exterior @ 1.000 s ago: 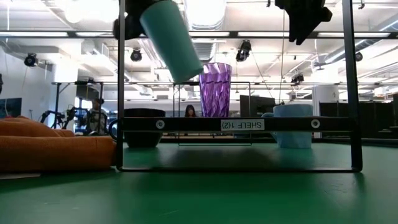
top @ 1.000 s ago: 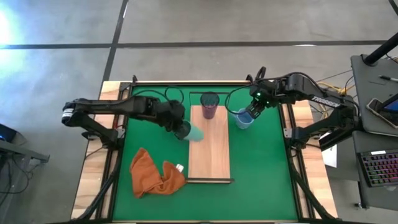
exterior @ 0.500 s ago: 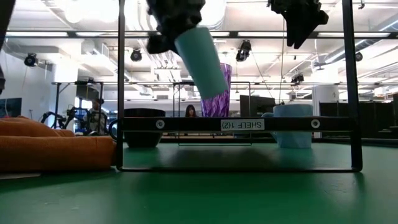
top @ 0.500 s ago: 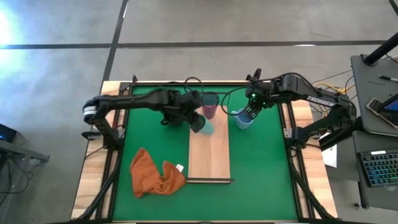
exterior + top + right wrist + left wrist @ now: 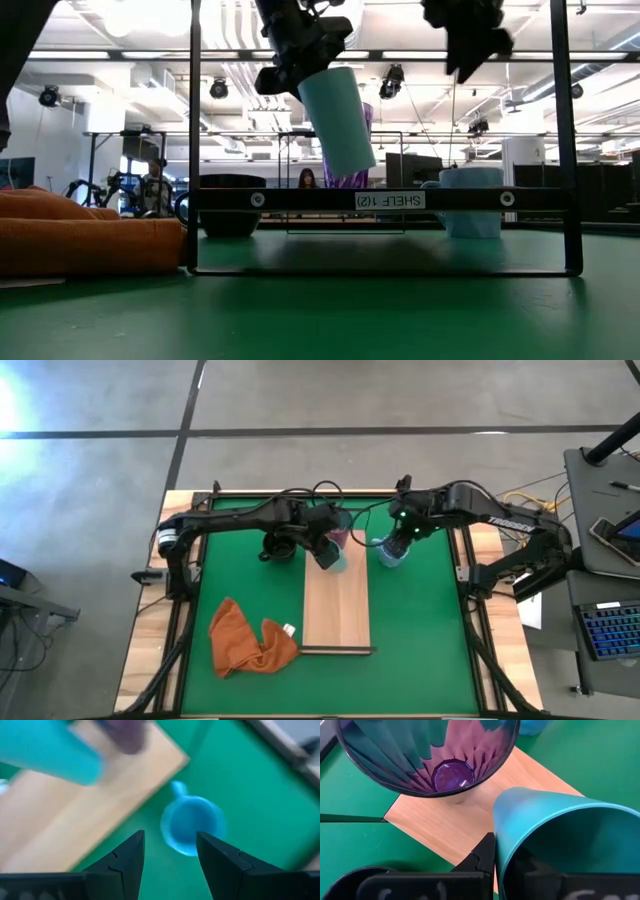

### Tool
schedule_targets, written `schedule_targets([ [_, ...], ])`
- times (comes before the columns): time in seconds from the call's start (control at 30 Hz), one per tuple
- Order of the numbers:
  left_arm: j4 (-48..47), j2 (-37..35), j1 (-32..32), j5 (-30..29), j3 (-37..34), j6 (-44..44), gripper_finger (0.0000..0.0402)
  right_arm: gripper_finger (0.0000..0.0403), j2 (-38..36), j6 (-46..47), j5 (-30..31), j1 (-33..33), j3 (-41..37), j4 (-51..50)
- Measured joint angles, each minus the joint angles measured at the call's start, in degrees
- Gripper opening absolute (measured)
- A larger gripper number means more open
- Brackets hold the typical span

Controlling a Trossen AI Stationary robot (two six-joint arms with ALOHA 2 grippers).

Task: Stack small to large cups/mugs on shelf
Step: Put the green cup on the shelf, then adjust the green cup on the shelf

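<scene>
Teal cup (image 5: 335, 118): we see it tilted, pinched by left gripper (image 5: 322, 546), above shelf (image 5: 336, 605) beside purple cup (image 5: 427, 755).
Shelf label (image 5: 389, 200): reads "SHELF 1(2)".
Right gripper (image 5: 167, 854): spread above blue mug (image 5: 390, 551), at 3 o'clock of shelf.

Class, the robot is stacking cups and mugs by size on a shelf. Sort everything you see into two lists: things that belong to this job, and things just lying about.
Belongs to the job:
teal cup, held by the left gripper
purple cup on the shelf
blue mug, below the open right gripper
black mug

Just lying about:
orange cloth
green mat
</scene>
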Motion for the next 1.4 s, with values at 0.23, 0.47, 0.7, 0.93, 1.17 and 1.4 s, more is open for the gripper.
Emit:
schedule_targets([
  [0.23,0.61,0.0,0.34,-0.07,-0.17,-0.1,0.0,0.0136,0.33,0.52,-9.42,1.31,-8.79,18.11],
  [0.47,2.3,0.0,0.31,1.41,-1.09,-1.2,0.0,0.0102,0.33,4.59,-11.5,1.26,-14.88,29.47],
  [0.7,5.83,0.0,0.34,2.98,-1.35,-1.54,0.0009,0.0097,0.33,7.05,-13.34,1.64,-18.62,39.06],
  [0.93,5.73,0.02,0.31,2.98,-2.25,-2.84,0.0044,0.0102,0.31,8.16,-14.05,1.64,-21.64,42.75],
  [1.17,6.2,0.02,0.31,1.3,-2.25,-2.99,0.0068,0.0095,0.28,8.58,-14.05,1.64,-24.05,43.17],
  [1.4,9.37,0.02,0.34,0.91,-2.82,-2.99,0.0068,0.0101,0.28,8.54,-14.04,1.64,-24.69,43.2],
])
